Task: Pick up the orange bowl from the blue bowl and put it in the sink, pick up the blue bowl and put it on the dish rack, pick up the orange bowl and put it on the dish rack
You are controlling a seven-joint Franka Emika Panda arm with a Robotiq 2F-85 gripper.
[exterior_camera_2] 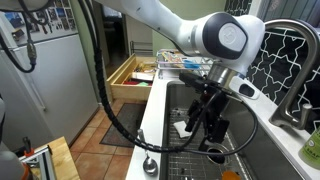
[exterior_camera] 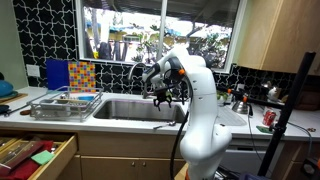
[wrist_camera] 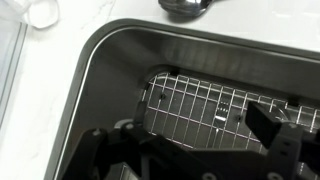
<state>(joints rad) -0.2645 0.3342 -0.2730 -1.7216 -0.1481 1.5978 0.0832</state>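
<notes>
We see the fingers (wrist_camera: 105,155) at the bottom of the wrist view, spread wide apart with nothing between them. Only bare metal lies below. They hang over the sink (wrist_camera: 110,70), whose dark steel wall curves across the middle of the frame. A wire grid (wrist_camera: 200,100) lies flat on the basin floor right under them.

In an exterior view the fingers (exterior_camera_2: 212,140) sit at centre frame, pointing down into the sink (exterior_camera_2: 175,105), clear of the grid (exterior_camera_2: 190,160) beneath. At the bottom edge there is a small orange scrap (exterior_camera_2: 232,176), cut off and too little to name. The curved faucet (exterior_camera_2: 290,65) rises at the right, and the white arm (exterior_camera_2: 220,35) sweeps in from the top.

In an exterior view the arm (exterior_camera: 205,110) stands at centre and the sink (exterior_camera: 130,108) is just left of it. The dish rack (exterior_camera: 62,104) rests on the white surface (exterior_camera: 20,104) at the left, beside the basin. An upright blue board (exterior_camera: 58,74) stands behind the rack. At the lower left a drawer (exterior_camera: 35,155) hangs pulled out.
</notes>
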